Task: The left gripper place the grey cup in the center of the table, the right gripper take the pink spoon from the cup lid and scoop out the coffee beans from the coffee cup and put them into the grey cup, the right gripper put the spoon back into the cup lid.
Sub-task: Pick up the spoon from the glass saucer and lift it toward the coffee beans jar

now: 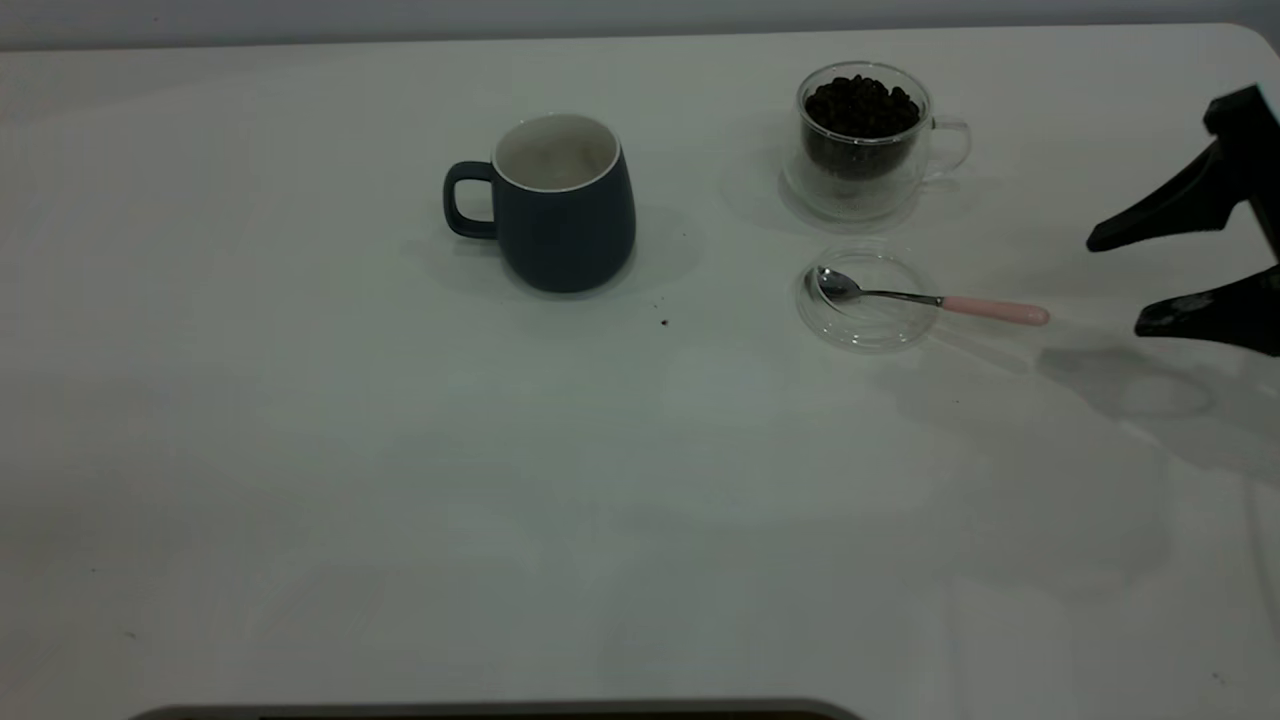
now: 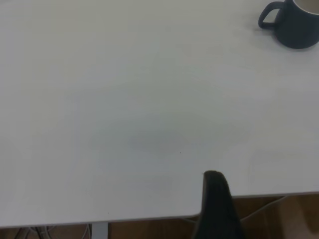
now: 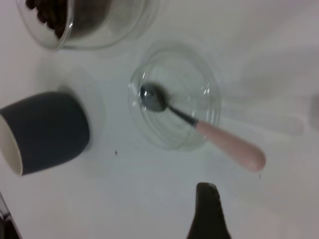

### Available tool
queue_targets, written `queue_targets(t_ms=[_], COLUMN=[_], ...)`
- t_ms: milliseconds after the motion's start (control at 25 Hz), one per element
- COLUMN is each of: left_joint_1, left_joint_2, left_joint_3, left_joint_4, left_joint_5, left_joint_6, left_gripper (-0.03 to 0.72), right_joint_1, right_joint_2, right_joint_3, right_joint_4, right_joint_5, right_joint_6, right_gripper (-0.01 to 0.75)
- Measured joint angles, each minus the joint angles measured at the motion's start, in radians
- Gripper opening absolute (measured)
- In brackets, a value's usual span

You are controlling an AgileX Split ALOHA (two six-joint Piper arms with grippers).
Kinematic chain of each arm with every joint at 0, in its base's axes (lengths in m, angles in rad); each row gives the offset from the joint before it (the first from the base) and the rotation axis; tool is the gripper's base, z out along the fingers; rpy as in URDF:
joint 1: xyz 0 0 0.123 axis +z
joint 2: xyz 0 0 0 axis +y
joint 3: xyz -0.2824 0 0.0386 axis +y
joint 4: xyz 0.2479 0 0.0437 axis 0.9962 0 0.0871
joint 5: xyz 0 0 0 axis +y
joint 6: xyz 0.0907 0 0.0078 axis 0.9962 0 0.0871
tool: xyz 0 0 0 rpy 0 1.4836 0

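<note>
Hovering at the right edge of the counter point(image 1: 300, 450), the right pincer point(image 1: 1135, 285) is being held with its two black fingers wide apart and nothing between them. The fingers are pointing toward the pink spoon point(image 1: 930, 299), and the pincer is staying near the pink end of the handle without touching it.

The spoon is being carried by the cup lid point(image 1: 866, 325): its metal bowl is lying inside the clear disc, while the handle is reaching out over the rim toward the right pincer. Just behind the lid, the coffee cup point(image 1: 866, 140) is standing upright, and it is being filled nearly to the rim by the coffee beans point(image 1: 860, 105). Its thin handle is turned to the right side.

Farther to the left, near the middle of the counter, the grey cup point(image 1: 563, 205) is standing upright with its loop handle turned to the left. A small dark speck point(image 1: 664, 322) is lying on the counter between the grey cup and the lid.

In the left wrist view, only one dark finger point(image 2: 217, 206) of the left pincer is being shown, at the counter's edge, well apart from the grey cup point(image 2: 294, 22); whether this pincer is apart or together cannot be told.
</note>
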Motion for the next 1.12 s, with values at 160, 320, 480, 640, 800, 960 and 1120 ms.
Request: queue_targets(t_ms=[160,320,480,640,800,960,1120], left_joint_1=[0.0,0.0,0.0,0.0,0.0,0.0,0.0], left_joint_2=[0.0,0.0,0.0,0.0,0.0,0.0,0.0], left_joint_3=[0.0,0.0,0.0,0.0,0.0,0.0,0.0], left_joint_4=[0.0,0.0,0.0,0.0,0.0,0.0,0.0], left_joint_5=[0.0,0.0,0.0,0.0,0.0,0.0,0.0], left_joint_6=[0.0,0.0,0.0,0.0,0.0,0.0,0.0], left_gripper=[0.565,0.565,0.565,0.565,0.565,0.565,0.565], right_joint_1=[0.0,0.0,0.0,0.003,0.035,0.081,0.103], right_joint_2=[0.074,0.144,0.203,0.243,0.259,0.26,0.26], right_joint_3=[-0.003,-0.021,-0.06,-0.101,-0.142,-0.176,-0.182], right_joint_4=[0.085,0.095,0.097,0.098,0.098,0.098,0.098], right_joint_5=[0.031,0.05,0.087,0.125,0.14,0.145,0.146], right_joint_6=[-0.102,-0.13,-0.158,-0.171,-0.173,-0.16,-0.139], right_gripper=[0.596,0.596,0.595,0.594,0.594,0.594,0.592])
